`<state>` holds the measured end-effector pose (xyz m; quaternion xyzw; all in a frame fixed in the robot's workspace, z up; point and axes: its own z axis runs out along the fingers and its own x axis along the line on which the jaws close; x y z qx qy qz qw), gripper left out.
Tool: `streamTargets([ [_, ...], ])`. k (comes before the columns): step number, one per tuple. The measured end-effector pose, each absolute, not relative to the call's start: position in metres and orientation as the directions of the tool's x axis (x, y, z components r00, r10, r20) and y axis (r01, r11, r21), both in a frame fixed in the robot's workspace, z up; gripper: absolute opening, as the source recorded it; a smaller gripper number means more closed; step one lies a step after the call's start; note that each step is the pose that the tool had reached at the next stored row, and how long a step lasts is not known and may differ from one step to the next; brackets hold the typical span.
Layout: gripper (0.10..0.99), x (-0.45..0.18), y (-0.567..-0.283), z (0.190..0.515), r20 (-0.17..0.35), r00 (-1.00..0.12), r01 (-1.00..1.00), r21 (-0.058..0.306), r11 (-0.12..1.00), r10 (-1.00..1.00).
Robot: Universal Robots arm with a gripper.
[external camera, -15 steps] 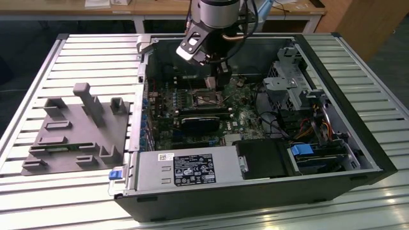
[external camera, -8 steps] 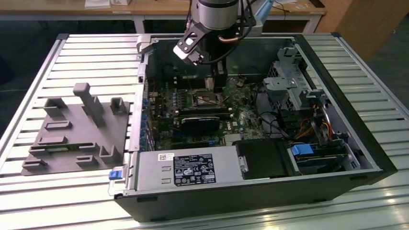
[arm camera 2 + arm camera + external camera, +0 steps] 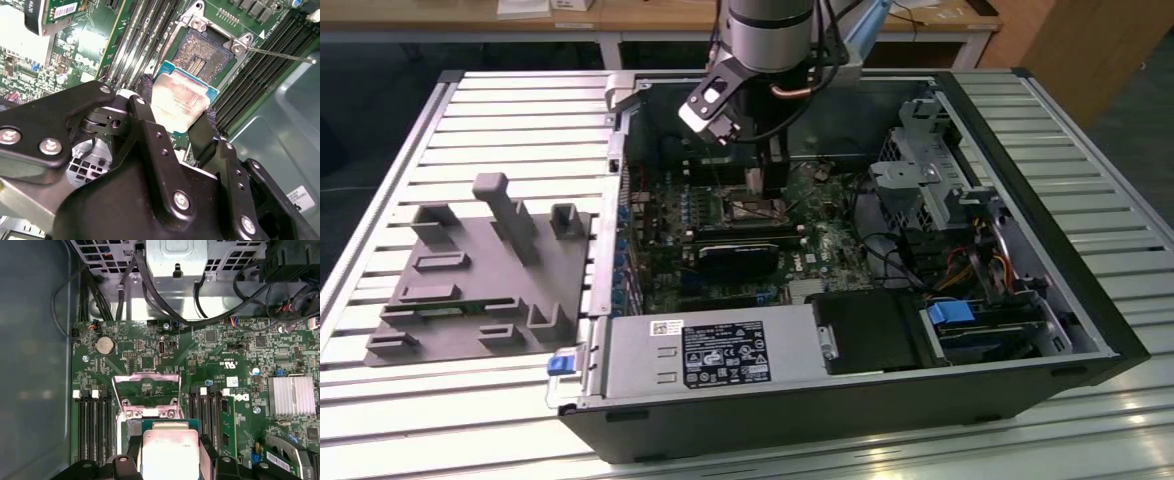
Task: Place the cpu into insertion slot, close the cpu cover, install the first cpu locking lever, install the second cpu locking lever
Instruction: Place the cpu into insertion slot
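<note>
Down inside the open computer case [image 3: 854, 412], the gripper [image 3: 177, 111] is clenched on the cpu [image 3: 181, 94], with its black fingers [image 3: 202, 136] pressed against opposite edges of the chip. The cpu hangs close over the insertion slot [image 3: 206, 49], not seated in it. On the green motherboard [image 3: 220, 355], the cpu cover [image 3: 146, 389] stands flipped open.

Operator: Which part of the insertion slot [image 3: 200, 50] is concealed?
Technician: The edge behind the cpu [image 3: 181, 97]. The pincer [image 3: 172, 110] covers two cpu sides; in the first wrist view, the frame edge crops the cpu.
</note>
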<state>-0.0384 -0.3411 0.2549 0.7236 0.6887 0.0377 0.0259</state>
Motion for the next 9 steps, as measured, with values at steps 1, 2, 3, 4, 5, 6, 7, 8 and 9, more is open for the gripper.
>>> streamTargets([
  [1,0.537,-0.0385,-0.341,0.2532,0.019,0.049,0.995,0.09,-0.05,0.999],
  [2,0.537,-0.0386,-0.341,0.2516,0.019,0.049,0.995,0.09,-0.05,0.999],
  [3,0.537,-0.0389,-0.3411,0.2504,0.019,0.048,0.995,0.09,-0.05,0.999],
  [4,0.537,-0.0389,-0.341,0.2491,0.019,0.046,0.995,0.091,-0.048,0.999],
  [5,0.537,-0.0389,-0.341,0.2482,0.019,0.044,0.995,0.091,-0.045,0.999],
  [6,0.537,-0.0389,-0.3411,0.2471,0.019,0.04,0.995,0.092,-0.041,0.999],
  [7,0.537,-0.0391,-0.341,0.2461,0.019,0.036,0.995,0.092,-0.038,0.999],
  [8,0.537,-0.0394,-0.341,0.2451,0.019,0.034,0.995,0.093,-0.035,0.999],
  [9,0.537,-0.0398,-0.341,0.244,0.019,0.032,0.995,0.093,-0.033,0.999],
])
